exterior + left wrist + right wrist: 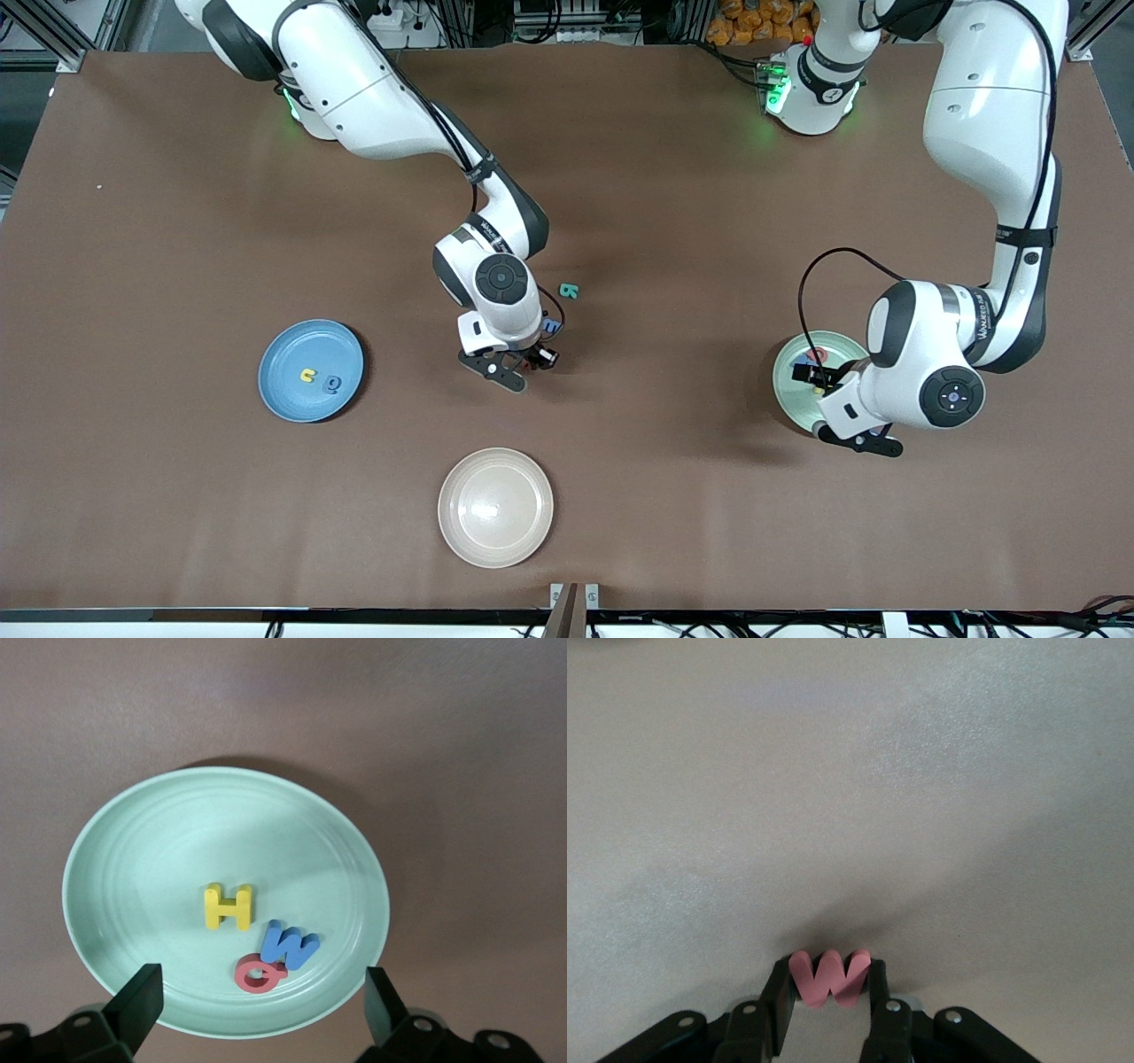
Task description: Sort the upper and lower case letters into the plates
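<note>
Right gripper (pixel 830 992): we see its two black fingers pressed against the sides of a small pink-red foam letter "w" (pixel 830 977), which lies flat between them on the brown table cover (pixel 620 195). In the front view this gripper (pixel 523 359) sits low at the middle of the table, with a small blue letter (pixel 553 326) just beside the wrist, crossed by the cable. A small teal letter (pixel 570 290) lies on the cover near it, farther from the front camera.

Left gripper (pixel 257 1010): we see its fingers spread wide apart with nothing between them, hanging over the round pale mint green plate (pixel 133 859). In the front view this gripper (pixel 824 377) covers part of that plate (pixel 793 390), which lies toward the left arm's end of the table.

Contents of the mint plate: a yellow letter "H" (pixel 229 906), a blue letter "W" (pixel 289 944) and a red ring-shaped letter "Q" (pixel 260 976); the blue and red ones touch, the yellow one lies just beside them.

Round sky blue plate (pixel 283 390), toward the right arm's end: it holds a yellow letter "u" (pixel 307 376) and a blue letter (pixel 332 384), side by side and apart.

Round beige cream plate (pixel 532 532): nearest the front camera, between the other two plates.
</note>
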You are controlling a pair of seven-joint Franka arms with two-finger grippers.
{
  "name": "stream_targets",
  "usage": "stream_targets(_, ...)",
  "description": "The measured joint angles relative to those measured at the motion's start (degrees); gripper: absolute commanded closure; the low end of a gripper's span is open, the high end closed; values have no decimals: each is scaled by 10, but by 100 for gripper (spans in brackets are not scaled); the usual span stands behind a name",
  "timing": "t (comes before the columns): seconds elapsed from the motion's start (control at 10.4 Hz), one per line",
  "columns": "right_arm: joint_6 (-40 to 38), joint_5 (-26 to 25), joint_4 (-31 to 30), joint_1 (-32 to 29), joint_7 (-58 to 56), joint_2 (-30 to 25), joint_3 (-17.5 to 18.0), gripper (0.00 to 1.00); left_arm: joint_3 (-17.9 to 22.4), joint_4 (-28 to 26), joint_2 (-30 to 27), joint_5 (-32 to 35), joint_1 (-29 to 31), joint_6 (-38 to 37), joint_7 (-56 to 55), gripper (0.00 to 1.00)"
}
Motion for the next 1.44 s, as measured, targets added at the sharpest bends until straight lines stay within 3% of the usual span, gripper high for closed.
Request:
stream_targets(0.48, -4, 0, 3, -6, 0, 0, -6, 84, -32, -11, -41, 0, -6, -1, -26, 0)
stream_targets(0.86, -78, 0, 49, -50, -50, 0, -8, 84, -70, -63, -74, 0, -11, 3, -50, 0)
stream_targets(1.25, -114, 1, 66, -116, -186, -4, -7, 84, -172, -130, -98, 0, -16, 72, -197, 0)
stream_targets(1.44, -144, 1, 67, -157, -279, -8, -7, 84, -199, -161, -101, 1, -41, 115, -268, 0)
